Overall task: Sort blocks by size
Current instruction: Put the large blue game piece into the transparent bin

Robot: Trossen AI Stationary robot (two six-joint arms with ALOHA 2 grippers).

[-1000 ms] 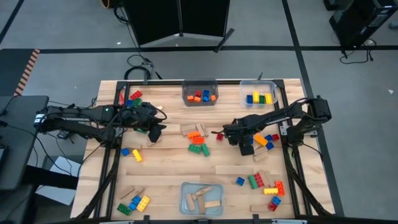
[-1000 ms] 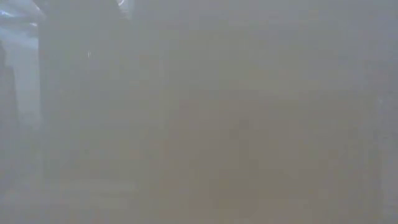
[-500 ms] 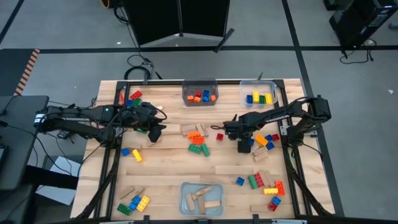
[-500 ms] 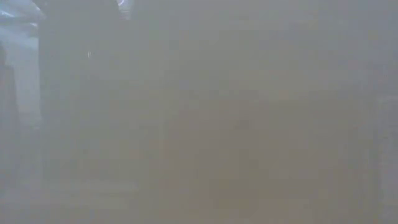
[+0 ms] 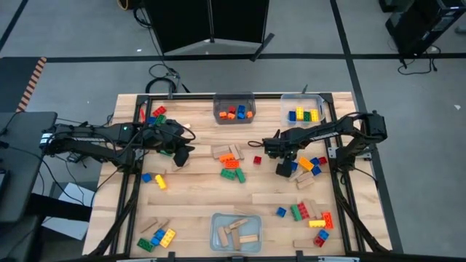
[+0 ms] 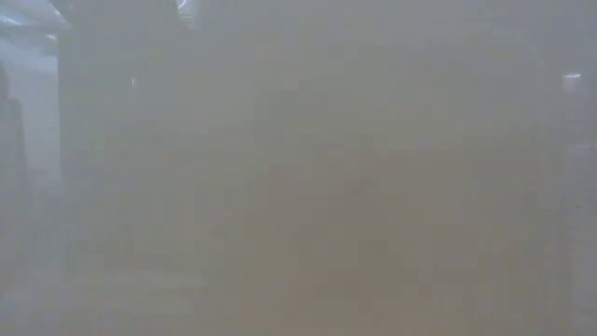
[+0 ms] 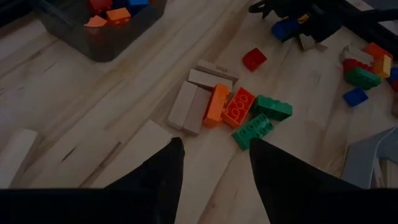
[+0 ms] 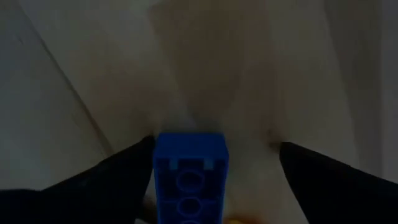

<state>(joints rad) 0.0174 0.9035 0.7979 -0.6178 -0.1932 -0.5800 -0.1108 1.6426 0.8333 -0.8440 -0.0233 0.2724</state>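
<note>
The right gripper [image 5: 282, 171] hangs over the right half of the table [image 5: 196, 193], fingers spread wide with a blue brick [image 8: 189, 180] between them, close beside the left finger but apart from the right one (so not yet clamped). The left gripper [image 7: 214, 158] waits at the left side, fingers parted and empty, pointing at a cluster of tan, orange, red and green blocks [image 7: 233, 109].

Bare wood lies between the central cluster and the front bin [image 5: 235, 233]; the right edge is crowded with loose bricks [image 5: 312, 212]. Two bins [image 5: 234, 109] stand at the far edge.

Only the right wrist view shows the blue brick between the fingers; the low view shows nothing but haze.
</note>
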